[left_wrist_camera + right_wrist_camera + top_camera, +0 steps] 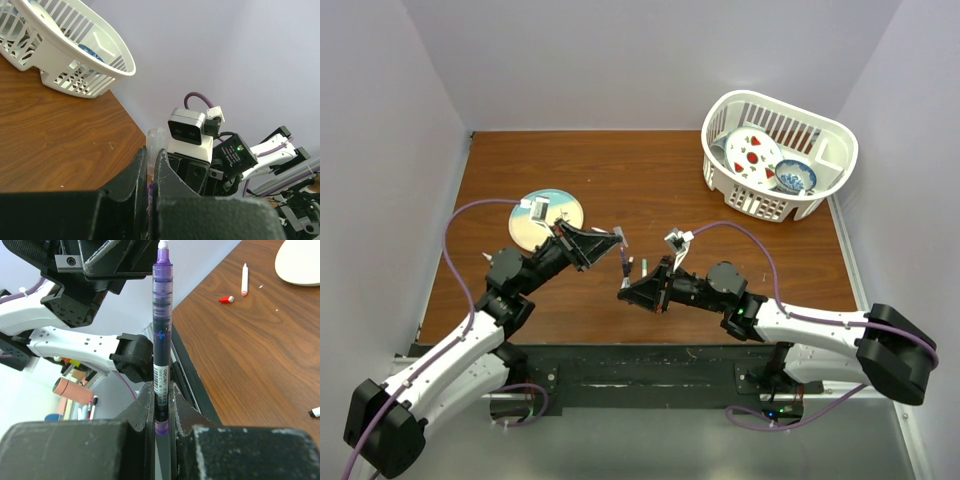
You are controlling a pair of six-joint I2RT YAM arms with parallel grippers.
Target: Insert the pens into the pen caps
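Wood tabletop, pale lilac walls, right tool pinching purple pen, left tool pinching cap

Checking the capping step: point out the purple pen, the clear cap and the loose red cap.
purple pen (161,340): right wrist view, mid-barrel.
clear cap (156,136): left wrist view, protruding end.
red cap (226,299): right wrist view, its middle.
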